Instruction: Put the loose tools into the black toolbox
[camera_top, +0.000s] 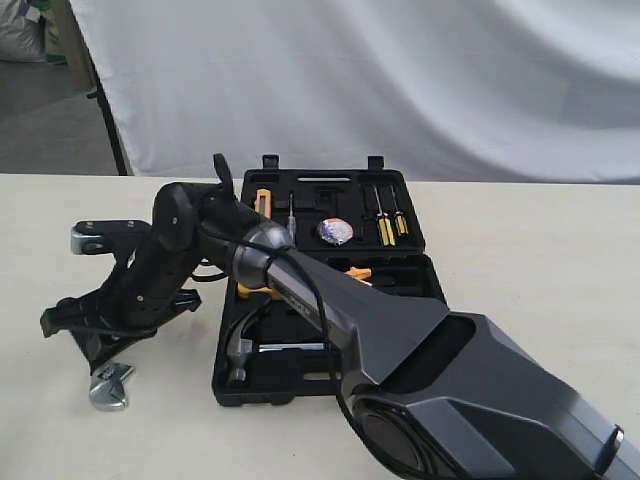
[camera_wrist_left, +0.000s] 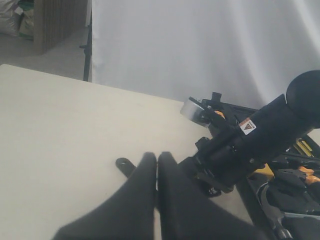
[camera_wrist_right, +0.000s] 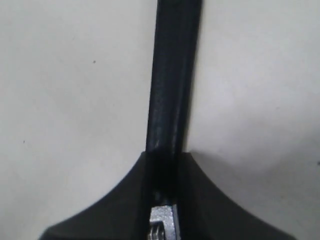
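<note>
Right gripper (camera_wrist_right: 167, 156) closed snug on black handle of adjustable wrench (camera_wrist_right: 170, 75), wrench lying on front-left part of desk (camera_top: 520, 250), bare surface around its silver head, open black toolbox (camera_top: 222, 385) near, toward desk's middle, left gripper (camera_wrist_left: 157, 167) pinched shut, empty, over bare desk

I work in what looks like a staged test lab: a white sheet (camera_top: 400, 80) hung as backdrop behind my pale surface (camera_top: 530, 260), a black stand (camera_top: 107, 120) and bare grey floor (camera_top: 45, 130) at upper left.
</note>
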